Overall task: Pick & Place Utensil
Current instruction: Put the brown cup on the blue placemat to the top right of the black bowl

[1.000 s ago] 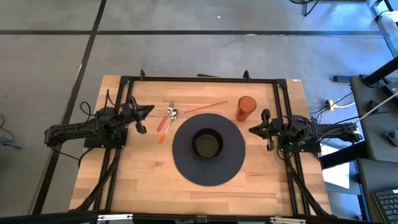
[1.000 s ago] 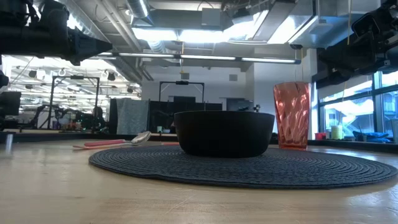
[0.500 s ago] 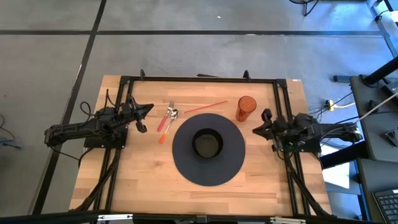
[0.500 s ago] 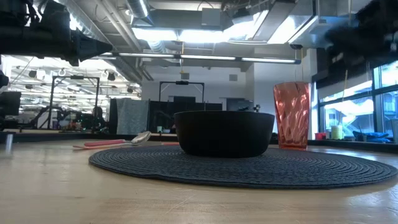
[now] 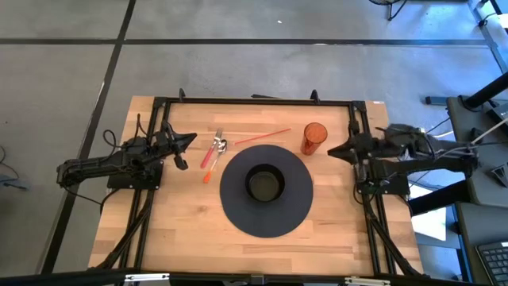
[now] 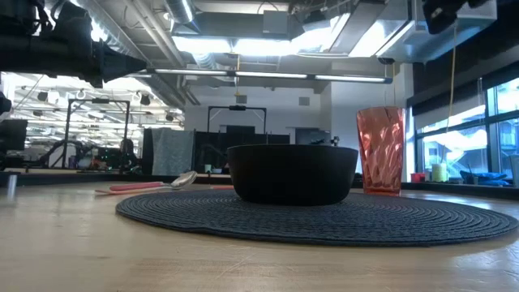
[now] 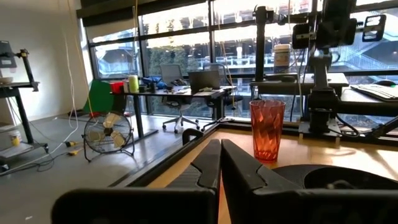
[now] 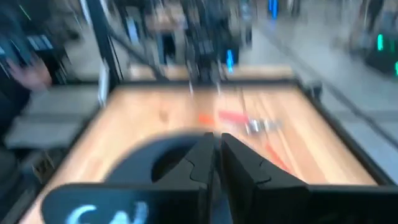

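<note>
Right pincer (image 5: 332,150): raised above the right side of the tabletop (image 5: 182,230), fingers (image 8: 202,158) clenched together, grasping nothing. Just beside its tip stands the orange cup (image 5: 314,138), upright. Farther ahead lies the round dark mat (image 5: 267,191) with the black bowl (image 5: 264,183) at its centre. Beyond the mat, well apart from the right pincer, lie the utensils: an orange-handled spoon (image 5: 218,150) and a pink-handled fork (image 5: 212,148) side by side, with an orange straw (image 5: 263,137) angled between them and the cup.

Left pincer (image 5: 188,140): parked at the left edge, fingers (image 7: 208,168) pressed together, empty. The utensils lie on the tabletop near its tip, not touching it.
</note>
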`<action>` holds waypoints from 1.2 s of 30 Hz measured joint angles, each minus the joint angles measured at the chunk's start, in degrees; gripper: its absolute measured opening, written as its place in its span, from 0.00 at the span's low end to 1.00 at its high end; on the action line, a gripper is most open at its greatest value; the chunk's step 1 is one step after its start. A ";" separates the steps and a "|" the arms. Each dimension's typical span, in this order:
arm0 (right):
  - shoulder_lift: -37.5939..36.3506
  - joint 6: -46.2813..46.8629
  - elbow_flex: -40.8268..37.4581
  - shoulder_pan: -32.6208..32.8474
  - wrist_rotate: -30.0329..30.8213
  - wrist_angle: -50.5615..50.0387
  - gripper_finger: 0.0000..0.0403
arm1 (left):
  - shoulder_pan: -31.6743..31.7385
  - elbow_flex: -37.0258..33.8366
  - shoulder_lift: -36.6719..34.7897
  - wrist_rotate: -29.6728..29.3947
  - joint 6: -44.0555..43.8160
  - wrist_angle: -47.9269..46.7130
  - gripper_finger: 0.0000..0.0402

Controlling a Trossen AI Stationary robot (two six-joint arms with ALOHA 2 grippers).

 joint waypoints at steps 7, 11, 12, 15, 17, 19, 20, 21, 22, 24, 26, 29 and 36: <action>13.92 0.28 17.23 0.00 5.32 -21.30 0.07 | 0.00 0.00 0.00 0.00 -0.06 -0.52 0.01; 17.67 0.26 20.85 -0.02 7.57 -24.34 0.07 | 0.00 0.00 0.00 0.00 -0.02 -0.87 0.02; 18.10 -0.11 21.01 0.00 7.58 -24.41 0.07 | 0.00 0.00 -0.01 0.00 -0.03 -0.87 0.02; 19.07 -2.71 20.79 0.00 9.94 -24.26 0.07 | 0.00 0.00 -0.01 0.00 -0.01 -0.87 0.03; 19.76 -2.97 20.58 0.00 13.67 -24.70 0.07 | 0.00 0.00 -0.01 0.00 -0.01 -0.86 0.03; 20.23 -2.57 20.54 -0.02 16.38 -24.69 0.07 | 0.00 0.00 -0.01 0.00 -0.01 -0.87 0.02; 20.35 -2.59 20.52 -0.02 17.05 -24.69 0.08 | 0.00 0.00 -0.01 0.00 -0.01 -0.85 0.02; 20.55 -2.61 20.52 -0.02 17.52 -24.66 0.08 | 0.00 0.00 -0.01 0.00 -0.01 -0.84 0.02; 20.83 -2.52 20.52 -0.02 18.16 -24.68 0.08 | 0.00 0.00 -0.01 0.00 -0.01 -0.85 0.02; 21.69 -1.71 20.52 -0.02 19.60 -24.62 0.09 | 0.00 0.00 0.00 0.00 -0.01 -0.76 0.02; 23.06 -1.02 20.52 -0.02 21.01 -24.62 0.12 | 0.00 0.00 0.00 -0.02 -0.03 -0.11 0.02; 25.25 -1.05 20.52 -0.07 22.70 -24.62 0.19 | 0.00 0.04 -0.01 -0.02 -0.06 0.93 0.02; 30.82 -4.46 20.52 -0.07 19.25 -24.50 0.35 | 0.00 0.04 0.01 -0.02 -0.06 0.93 0.01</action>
